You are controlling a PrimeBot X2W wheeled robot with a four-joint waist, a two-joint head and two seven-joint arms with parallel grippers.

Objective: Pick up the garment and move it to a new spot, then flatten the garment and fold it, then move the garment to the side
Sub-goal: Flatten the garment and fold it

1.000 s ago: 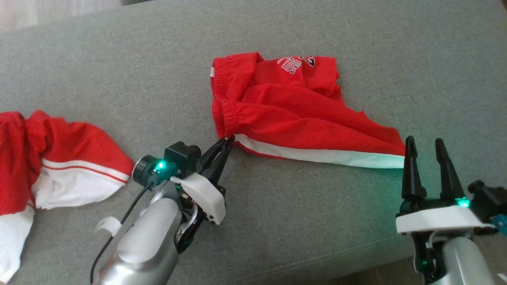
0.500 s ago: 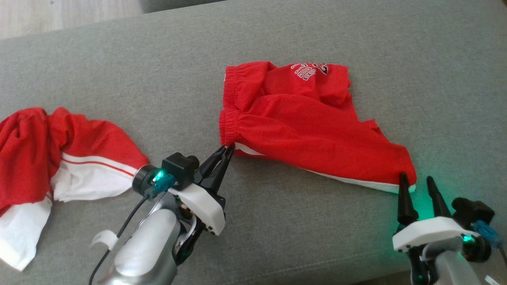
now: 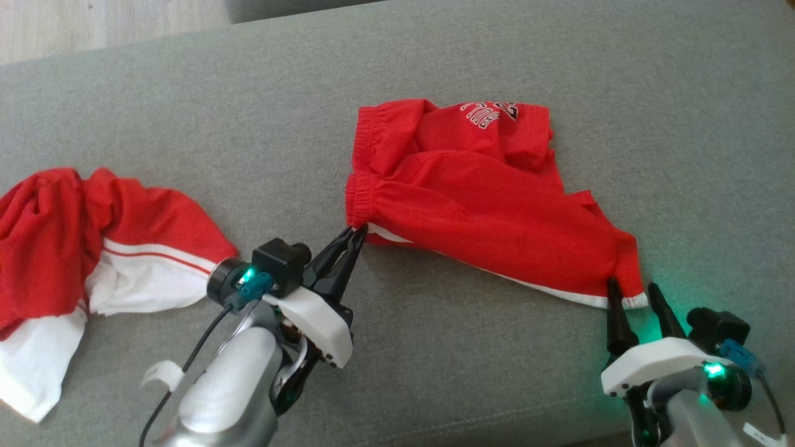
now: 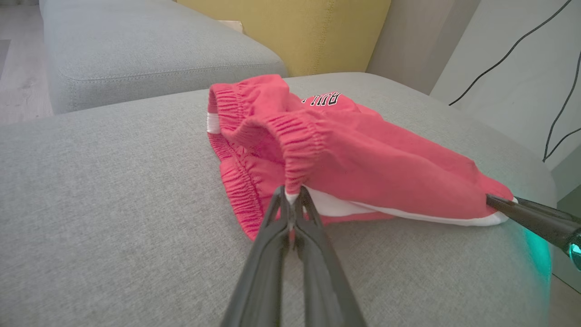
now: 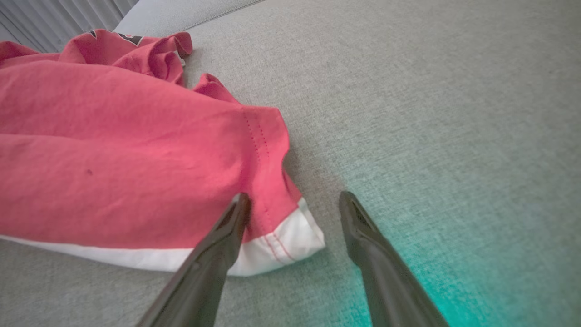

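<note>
Note that the head camera has shifted since a second ago, so disregard the overall drift of the scene. The right gripper (image 3: 630,293) has closed in on the red shorts (image 3: 484,205). A second ago it stood just short of the hem corner. Its fingers now straddle that white-trimmed corner, spread wide, with one tip over the cloth and the other over bare cushion. The left gripper (image 3: 356,234) remains clamped on the waistband end, fingers pressed together on the elastic.

The shorts lie crumpled mid-cushion on the grey sofa (image 3: 186,124), waistband toward the robot's left and hem toward its right. A second red-and-white garment (image 3: 93,248) lies well apart at the far left.

Bare fabric surrounds the shorts behind and to the right. The cushion's front edge runs under the right wrist. Wood floor (image 3: 93,25) shows beyond the back edge.
</note>
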